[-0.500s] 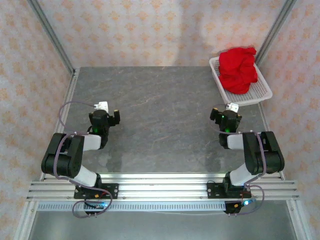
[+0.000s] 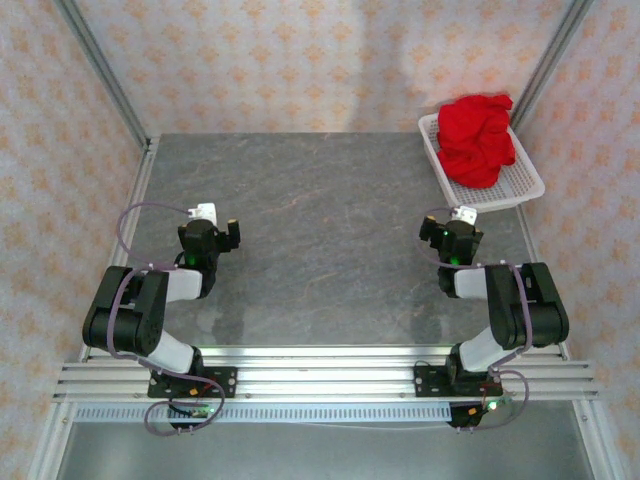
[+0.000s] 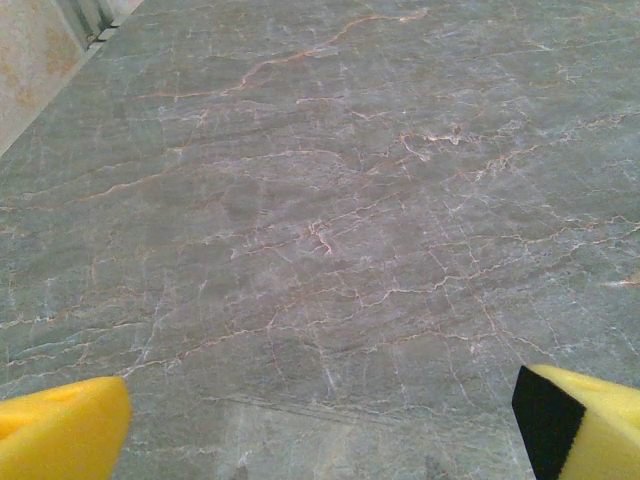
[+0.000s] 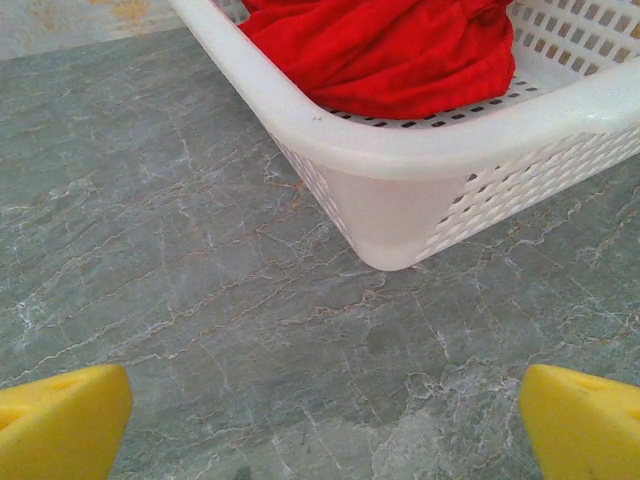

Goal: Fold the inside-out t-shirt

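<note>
Top external view: no change from half a second back, both arms parked near their bases in the same pose, nothing shifted. Means task not begun; all folding ahead, first step likely a reach by the right arm to lift the garment out. Inside-out t-shirt point(image 2: 477, 140), bright red, heaped crumpled in white mesh basket point(image 2: 524, 190) at far right corner of grey stone-pattern table point(image 2: 320, 210). Right wrist view: right gripper point(image 4: 320, 425) released, yellow pads point(image 4: 60, 420) wide apart, empty, above bare table just short of basket's near corner, shirt beyond. Left wrist view: left gripper point(image 3: 320, 430) likewise spread, empty, over bare table, well apart from shirt. Count: one t-shirt, one basket, two arms, two grippers.
</note>
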Robot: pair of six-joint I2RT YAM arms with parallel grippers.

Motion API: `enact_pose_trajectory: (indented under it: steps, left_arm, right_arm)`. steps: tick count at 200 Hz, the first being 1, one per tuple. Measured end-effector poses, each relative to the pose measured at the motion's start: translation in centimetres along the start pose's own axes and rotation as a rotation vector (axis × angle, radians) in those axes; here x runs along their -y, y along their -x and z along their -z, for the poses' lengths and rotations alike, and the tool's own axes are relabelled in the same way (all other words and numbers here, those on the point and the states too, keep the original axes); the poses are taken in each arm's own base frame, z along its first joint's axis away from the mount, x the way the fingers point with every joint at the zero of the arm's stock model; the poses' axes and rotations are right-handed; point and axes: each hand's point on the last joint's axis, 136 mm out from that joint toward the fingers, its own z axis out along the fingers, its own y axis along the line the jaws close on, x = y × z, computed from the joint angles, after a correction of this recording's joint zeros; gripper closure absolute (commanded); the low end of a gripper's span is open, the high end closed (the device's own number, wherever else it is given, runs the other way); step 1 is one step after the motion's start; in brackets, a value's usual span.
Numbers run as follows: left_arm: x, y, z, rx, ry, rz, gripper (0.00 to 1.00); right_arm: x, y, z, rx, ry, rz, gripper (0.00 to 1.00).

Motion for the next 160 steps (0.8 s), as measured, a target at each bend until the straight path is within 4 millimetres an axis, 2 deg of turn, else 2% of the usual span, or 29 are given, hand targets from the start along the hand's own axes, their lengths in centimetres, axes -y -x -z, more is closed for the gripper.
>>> enact_pose_trajectory:
  steps: [34, 48, 62, 90, 105, 117, 132, 147, 160]
  left_arm:
    - [0.0, 0.0, 0.0, 0.000, 0.000, 0.000, 0.00]
    - [0.0, 0.0, 0.0, 0.000, 0.000, 0.000, 0.00]
    - [0.0, 0.0, 0.0, 0.000, 0.000, 0.000, 0.00]
    - [0.0, 0.0, 0.0, 0.000, 0.000, 0.000, 0.00]
    - [0.0, 0.0, 0.0, 0.000, 0.000, 0.000, 0.00]
    - [0.0, 0.0, 0.0, 0.000, 0.000, 0.000, 0.00]
    - [0.0, 0.0, 0.0, -0.002, 0.001, 0.000, 0.00]
    - [-0.2, 0.3, 0.4, -0.026, 0.006, -0.004, 0.00]
    - [-0.2, 2.3, 1.3, -0.009, 0.003, 0.002, 0.00]
  right_arm:
    - [0.2, 0.0, 0.3, -0.016, -0.012, 0.002, 0.01]
    - [1.0, 1.2, 1.1, -0.035, -0.065, -0.029, 0.01]
    - [2.0, 4.7, 2.7, -0.019, -0.134, -0.118, 0.01]
    - [2.3, 14.1, 7.1, 0.086, -0.157, -0.360, 0.01]
    - [2.1, 17.0, 8.0, 0.092, -0.160, -0.440, 0.01]
    - [1.9, 18.0, 7.1, 0.056, -0.184, -0.469, 0.01]
    - [1.5, 19.2, 4.7, 0.007, -0.230, -0.475, 0.01]
    - [1.3, 19.2, 0.5, -0.070, -0.302, -0.467, 0.01]
    - [1.7, 18.7, -3.0, -0.126, -0.363, -0.473, 0.00]
